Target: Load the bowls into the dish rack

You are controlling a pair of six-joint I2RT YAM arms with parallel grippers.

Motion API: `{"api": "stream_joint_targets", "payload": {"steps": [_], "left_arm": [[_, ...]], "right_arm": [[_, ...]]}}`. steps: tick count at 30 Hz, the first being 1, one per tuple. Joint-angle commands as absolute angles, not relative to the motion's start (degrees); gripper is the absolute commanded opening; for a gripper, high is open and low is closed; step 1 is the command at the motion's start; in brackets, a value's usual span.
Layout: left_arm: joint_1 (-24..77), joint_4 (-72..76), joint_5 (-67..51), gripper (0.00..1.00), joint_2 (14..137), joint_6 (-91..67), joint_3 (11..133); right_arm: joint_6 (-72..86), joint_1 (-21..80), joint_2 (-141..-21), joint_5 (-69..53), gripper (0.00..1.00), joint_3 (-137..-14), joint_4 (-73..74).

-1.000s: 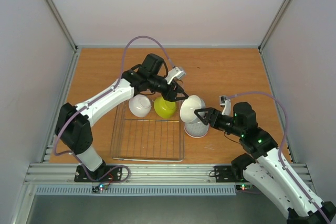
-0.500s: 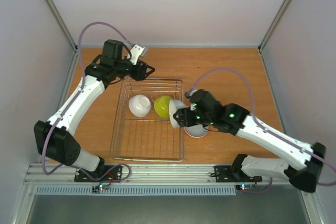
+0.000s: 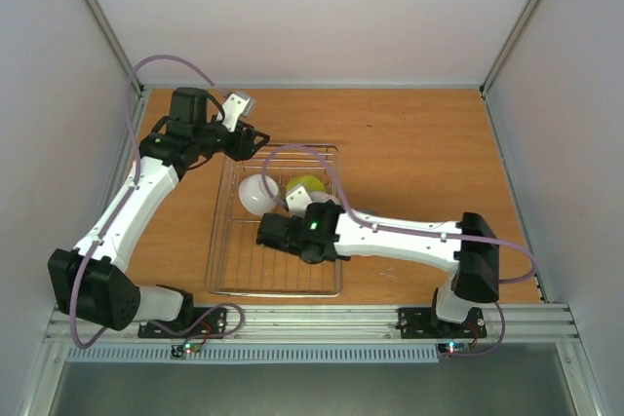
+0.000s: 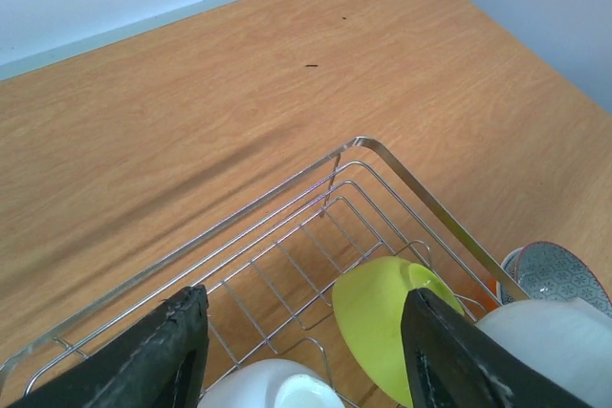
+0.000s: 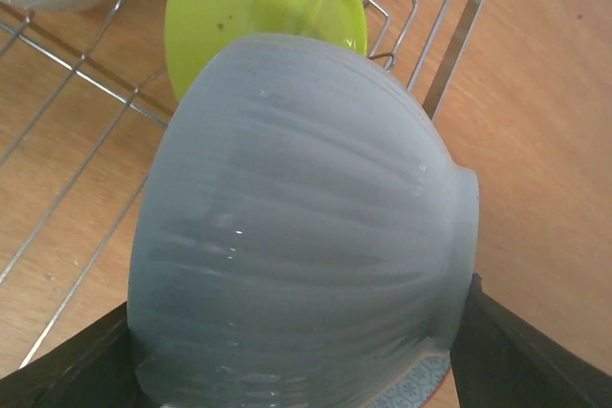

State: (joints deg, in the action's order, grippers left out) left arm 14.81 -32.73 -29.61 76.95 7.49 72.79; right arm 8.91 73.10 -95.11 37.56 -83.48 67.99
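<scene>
The dish rack (image 3: 226, 241) stands in the middle of the table. In it, a white bowl (image 3: 255, 194) and the yellow-green bowl (image 3: 305, 185) stand tilted at its far end. My right gripper (image 3: 310, 216) reaches across into the rack and is shut on a second, ribbed white bowl (image 5: 296, 226), held tilted just in front of the yellow-green bowl (image 5: 258, 7). My left gripper (image 3: 249, 138) is open and empty above the rack's far left corner. In the left wrist view the white bowl (image 4: 273, 389) and yellow-green bowl (image 4: 378, 317) lie between its fingers (image 4: 163, 351).
A grey patterned bowl (image 4: 559, 269) sits on the table just outside the rack's right rail (image 4: 449, 222); my right arm hides it in the top view. Grey walls enclose the table.
My right arm has swung left and stretched low across the rack, carrying the white bowl inward from the right rail. My left gripper has drawn back a little to the left.
</scene>
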Motion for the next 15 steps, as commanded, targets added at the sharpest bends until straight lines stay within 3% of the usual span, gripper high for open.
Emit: {"api": "stream_joint_targets", "payload": {"steps": [1,15], "left_arm": [[14.4,-30.2,-30.8,0.56,75.6,7.2,72.0],[14.3,-29.8,-31.5,0.56,75.8,6.5,71.3]], "right_arm": [[15.8,77.1,-98.5,48.4,0.01,-88.4,79.1],[22.9,85.3,-105.6,46.4,0.02,-91.5,84.9]]}}
